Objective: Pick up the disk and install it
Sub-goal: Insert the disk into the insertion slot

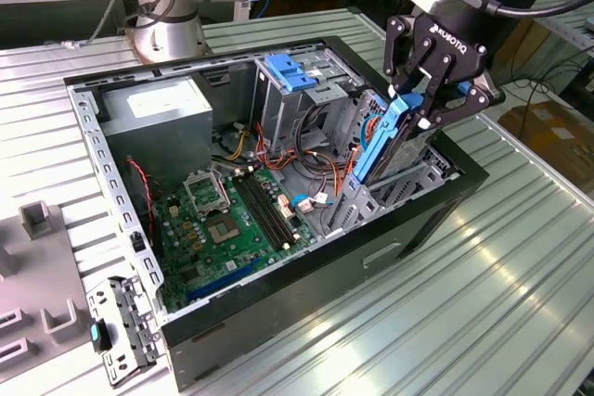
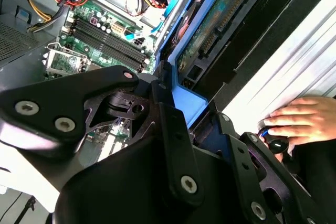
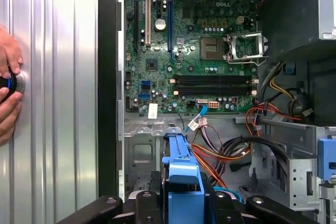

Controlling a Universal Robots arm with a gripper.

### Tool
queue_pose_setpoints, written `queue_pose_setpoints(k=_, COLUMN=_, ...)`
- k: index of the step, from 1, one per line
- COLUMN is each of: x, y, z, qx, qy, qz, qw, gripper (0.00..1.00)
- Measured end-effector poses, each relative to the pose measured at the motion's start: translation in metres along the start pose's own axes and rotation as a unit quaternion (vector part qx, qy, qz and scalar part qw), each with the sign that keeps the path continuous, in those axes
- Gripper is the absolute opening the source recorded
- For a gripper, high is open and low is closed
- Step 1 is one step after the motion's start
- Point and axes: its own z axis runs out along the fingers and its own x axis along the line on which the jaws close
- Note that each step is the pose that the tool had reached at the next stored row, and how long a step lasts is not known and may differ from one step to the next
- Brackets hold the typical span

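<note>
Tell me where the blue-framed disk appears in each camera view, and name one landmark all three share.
Exterior view: the disk is tilted in the gripper, at the drive cage on the exterior view's right.
Second wrist view: the disk shows its blue frame past the black gripper links.
First wrist view: the disk sits between the black fingers.
Shared landmark: the green motherboard.

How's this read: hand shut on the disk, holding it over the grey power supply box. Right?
Not quite. The hand is shut on the disk, but holds it at the drive cage on the exterior view's right, not over the power supply box, as the exterior view shows.
</note>
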Motion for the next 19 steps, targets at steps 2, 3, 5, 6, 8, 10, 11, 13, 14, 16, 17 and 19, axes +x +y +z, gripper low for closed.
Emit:
queue_pose_setpoints(k=2, x=0.0001, y=-0.0001, z=0.0037, qx=0.0, qy=0.0, qz=0.0, qw=1.0, gripper=0.37)
queue_pose_setpoints(k=3, x=0.0002, y=-0.0001, z=0.0056, qx=0.0, qy=0.0, qz=0.0, qw=1.0, gripper=0.37)
queue_pose_setpoints(k=5, x=0.0003, y=-0.0003, z=0.0099, qx=0.0, qy=0.0, qz=0.0, qw=1.0, gripper=0.37)
queue_pose_setpoints(k=6, x=0.0004, y=-0.0003, z=0.0125, qx=0.0, qy=0.0, qz=0.0, qw=1.0, gripper=0.37)
queue_pose_setpoints(k=8, x=0.0006, y=-0.0005, z=0.0164, qx=0.0, qy=0.0, qz=0.0, qw=1.0, gripper=0.37)
queue_pose_setpoints(k=10, x=0.0008, y=-0.0006, z=0.0209, qx=0.0, qy=-0.0001, qz=0.0, qw=1.0, gripper=0.37)
queue_pose_setpoints(k=11, x=0.0008, y=-0.0006, z=0.0229, qx=0.0, qy=0.0, qz=0.0, qw=1.0, gripper=0.37)
queue_pose_setpoints(k=13, x=0.001, y=-0.0008, z=0.0291, qx=0.0, qy=0.0, qz=0.0, qw=1.0, gripper=0.37)
queue_pose_setpoints(k=14, x=0.0011, y=-0.0009, z=0.0309, qx=0.0, qy=0.0, qz=0.0, qw=1.0, gripper=0.37)
queue_pose_setpoints(k=16, x=0.0012, y=-0.001, z=0.0359, qx=0.0, qy=-0.0001, qz=0.0, qw=1.0, gripper=0.37)
queue_pose_setpoints(k=17, x=0.0013, y=-0.0011, z=0.0376, qx=0.0, qy=0.0, qz=0.0, qw=1.0, gripper=0.37)
queue_pose_setpoints(k=19, x=0.0014, y=-0.0011, z=0.0414, qx=0.0, qy=0.0001, qz=0.0, qw=1.0, gripper=0.37)
